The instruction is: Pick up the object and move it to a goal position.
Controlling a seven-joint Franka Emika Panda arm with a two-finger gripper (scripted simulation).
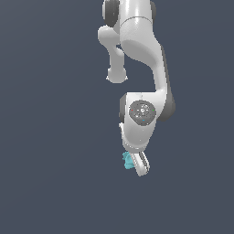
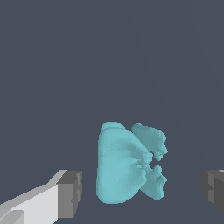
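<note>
The tool [image 2: 141, 192] is spread wide, its two grey pads [image 2: 70, 193] standing well apart with the turquoise object [image 2: 127, 164] between them. In the wrist view neither pad touches the object: there is a gap on each side, narrower toward the pad on the white finger and wider toward the other pad. The object is lumpy, with a broad flared part facing the nearer pad and rounded knobs pointing toward the farther one.

In the exterior view the white arm [image 1: 141, 50] reaches down with the tool [image 1: 137, 165] at its lower end, and the object [image 1: 127, 161] shows as a small turquoise lump at the tool's tip, partly hidden behind one finger. Whether the object rests on the dark table [image 1: 50, 183] or hangs clear of it cannot be told, since the surface is a uniform slate colour with no visible shadow
</note>
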